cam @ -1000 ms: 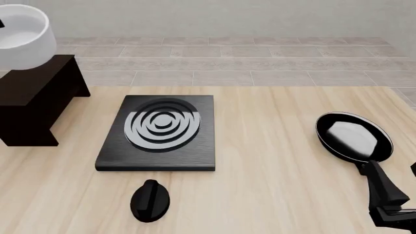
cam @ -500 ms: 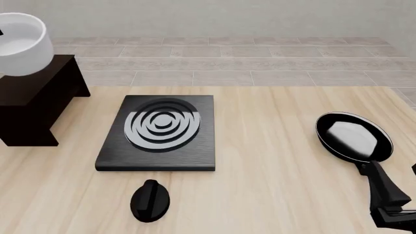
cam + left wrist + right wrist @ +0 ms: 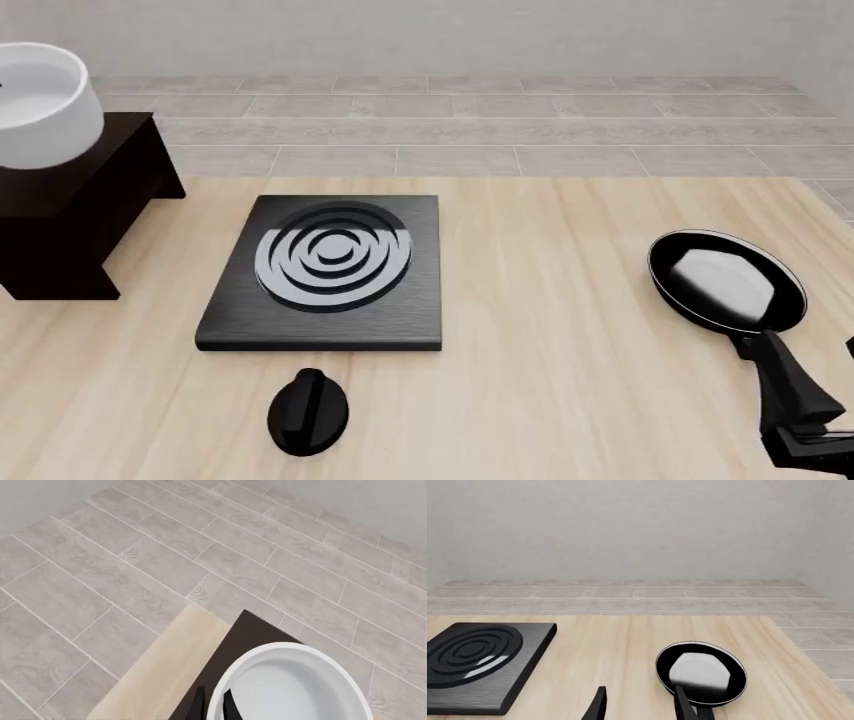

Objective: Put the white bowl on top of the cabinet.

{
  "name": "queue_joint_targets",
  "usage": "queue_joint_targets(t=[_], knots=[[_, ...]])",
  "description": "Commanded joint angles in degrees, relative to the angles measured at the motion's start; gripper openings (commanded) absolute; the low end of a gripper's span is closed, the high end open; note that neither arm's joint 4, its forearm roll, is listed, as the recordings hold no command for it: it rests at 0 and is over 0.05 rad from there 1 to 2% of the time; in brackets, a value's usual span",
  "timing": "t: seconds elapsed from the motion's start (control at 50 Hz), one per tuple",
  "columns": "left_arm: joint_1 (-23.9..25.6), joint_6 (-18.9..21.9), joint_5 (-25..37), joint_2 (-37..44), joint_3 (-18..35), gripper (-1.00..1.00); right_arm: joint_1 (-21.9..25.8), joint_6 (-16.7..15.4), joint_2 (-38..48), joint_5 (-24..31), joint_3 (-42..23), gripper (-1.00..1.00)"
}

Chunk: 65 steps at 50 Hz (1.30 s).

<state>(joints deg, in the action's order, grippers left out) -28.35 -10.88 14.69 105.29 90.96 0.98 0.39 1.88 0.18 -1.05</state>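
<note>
The white bowl (image 3: 40, 105) hangs at the far left, right over the flat top of the dark cabinet (image 3: 67, 200); I cannot tell whether it touches. In the left wrist view the bowl (image 3: 293, 690) fills the lower part, with the cabinet top (image 3: 247, 640) under it. My left gripper (image 3: 212, 695) is shut on the bowl's rim, one finger inside and one outside. My right gripper (image 3: 640, 707) is open and empty, low over the table beside the pan; it also shows in the front view (image 3: 805, 400) at the near right.
A black stove plate (image 3: 327, 270) with silver rings lies mid-table, and a black oval knob (image 3: 308, 410) lies in front of it. A black frying pan (image 3: 727, 280) sits at the right, its handle toward my right gripper. Tiled floor lies beyond the table's far edge.
The white bowl has come down and slightly left toward the cabinet top, held by my left gripper. The right arm has not moved.
</note>
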Motion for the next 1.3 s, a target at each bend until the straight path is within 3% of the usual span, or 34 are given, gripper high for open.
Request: queue_joint_targets(t=[0.02, 1.3], knots=[[-0.3, 0.4, -1.2, 0.0, -0.2, -1.00, 0.0, 0.0, 0.0, 0.0, 0.0, 1.00], [-0.4, 2.0, -6.0, 2.7, -5.1, -1.00, 0.0, 0.0, 0.0, 0.0, 0.0, 1.00]])
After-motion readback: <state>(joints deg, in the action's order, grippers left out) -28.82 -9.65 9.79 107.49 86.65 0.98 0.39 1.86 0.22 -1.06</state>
